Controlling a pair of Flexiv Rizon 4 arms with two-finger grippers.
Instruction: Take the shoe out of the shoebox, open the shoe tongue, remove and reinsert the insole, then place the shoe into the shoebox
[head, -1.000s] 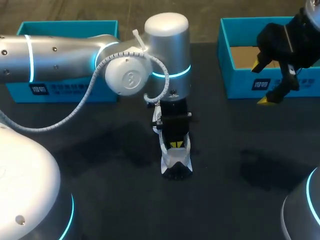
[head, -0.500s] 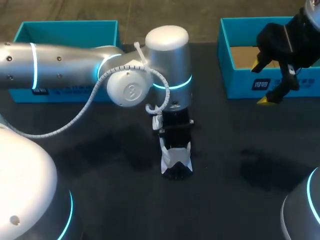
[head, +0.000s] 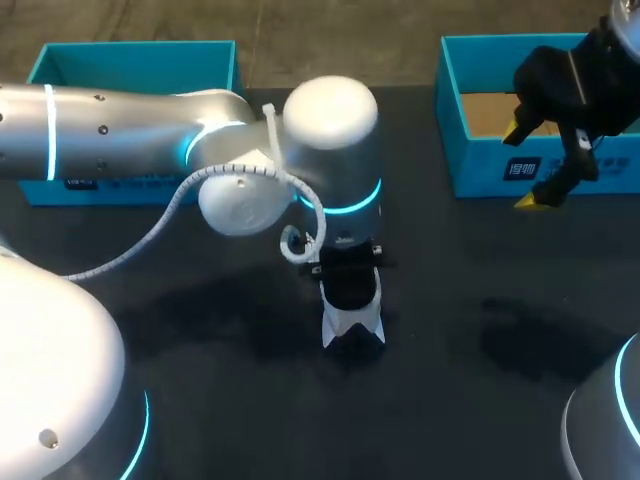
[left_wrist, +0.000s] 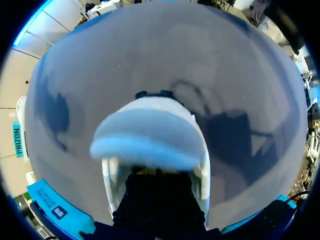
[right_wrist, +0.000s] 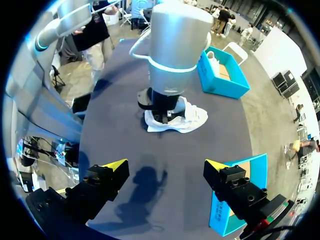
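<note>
A white shoe (head: 352, 328) with a dark heel stands on the black table, midway between the two boxes. My left gripper (head: 347, 280) points straight down into its opening, fingers together. In the left wrist view a pale padded flap (left_wrist: 145, 137), apparently the heel collar, arches over the shoe (left_wrist: 204, 182) just ahead of the fingers and hides their tips. Nothing shows as held. My right gripper (head: 523, 165) hangs open above the front wall of the right shoebox (head: 480, 178). From the right wrist the shoe (right_wrist: 192, 117) lies well ahead of the open right gripper (right_wrist: 164, 165).
A second blue box (head: 130, 60) stands at the back left, partly behind my left arm. The right shoebox shows a brown cardboard floor. Bare black tabletop (head: 480, 340) lies around the shoe.
My left arm has come down and toward the table's front. Its gripper has sunk deeper into the shoe, so its yellow tips no longer show. The right arm has not moved.
</note>
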